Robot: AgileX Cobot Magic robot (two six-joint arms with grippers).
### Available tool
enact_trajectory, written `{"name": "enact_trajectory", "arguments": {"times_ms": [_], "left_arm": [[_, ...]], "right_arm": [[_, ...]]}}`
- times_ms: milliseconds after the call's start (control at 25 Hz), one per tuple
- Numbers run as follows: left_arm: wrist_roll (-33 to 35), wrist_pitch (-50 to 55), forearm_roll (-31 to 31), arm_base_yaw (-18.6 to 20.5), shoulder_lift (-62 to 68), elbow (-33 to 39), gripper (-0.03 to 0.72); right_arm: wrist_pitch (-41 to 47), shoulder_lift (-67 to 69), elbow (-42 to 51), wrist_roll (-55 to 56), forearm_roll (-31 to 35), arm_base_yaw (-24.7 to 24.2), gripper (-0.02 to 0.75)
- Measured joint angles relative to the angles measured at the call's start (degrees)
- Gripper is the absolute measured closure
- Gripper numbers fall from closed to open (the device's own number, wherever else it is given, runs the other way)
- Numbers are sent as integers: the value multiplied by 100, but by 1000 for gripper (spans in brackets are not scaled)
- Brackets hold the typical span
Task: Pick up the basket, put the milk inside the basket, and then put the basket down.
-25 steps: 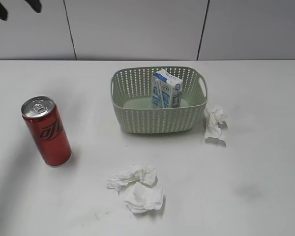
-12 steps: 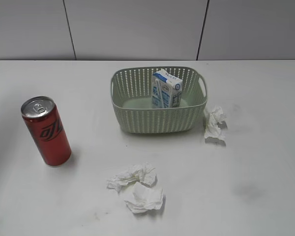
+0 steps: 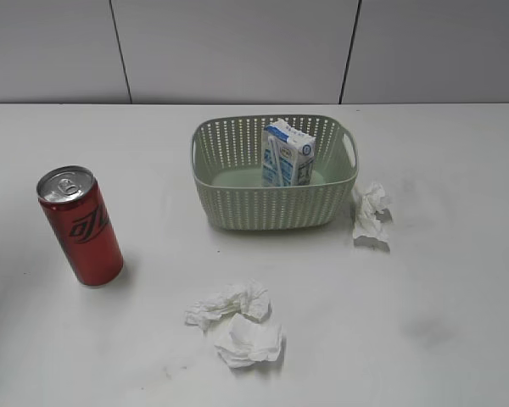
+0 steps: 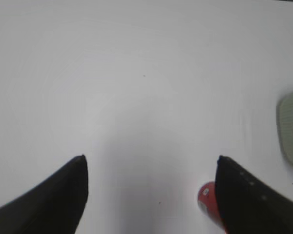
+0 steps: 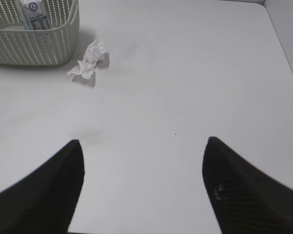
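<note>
The pale sage-green basket (image 3: pixel 237 208) rests on the white table at the centre back. The blue-and-white milk carton (image 3: pixel 286 154) stands upright inside it, toward its right half. Both also show in the right wrist view, basket (image 5: pixel 34 46) and milk (image 5: pixel 35 12), at the top left. An edge of the basket shows at the right of the left wrist view (image 4: pixel 292 126). My left gripper (image 4: pixel 150 158) is open and empty above bare table. My right gripper (image 5: pixel 142 141) is open and empty above bare table. Neither gripper shows in the exterior view.
A red soda can (image 3: pixel 81 226) stands at the left, partly behind my left gripper's right finger (image 4: pixel 210 204). Crumpled tissue (image 3: pixel 236 324) lies at the front centre. Another tissue (image 3: pixel 371 212) lies beside the basket's right end, also in the right wrist view (image 5: pixel 88 59).
Black gripper tips at the top left corner of the exterior view one second ago have left the view. The basket, milk, can and tissues have not moved.
</note>
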Motion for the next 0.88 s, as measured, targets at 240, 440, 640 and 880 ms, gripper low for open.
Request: {"name": "enact_trajectory", "arguments": {"times_ms": [240,440,640,880], "left_arm": [[17,-469,832,-420,-1020,645,82],[17,-783,1120,-453,-1998,1724,91],[19,-1358,930,-453,-3345,3224,95],[19,-1287,893,-453,-4689,4568,95]], "right_arm": [[0,0,0,-1,0,0,165],[0,0,0,-1,0,0,165],[0,0,0,-1,0,0,165],[0,0,0,-1,0,0,165]]}}
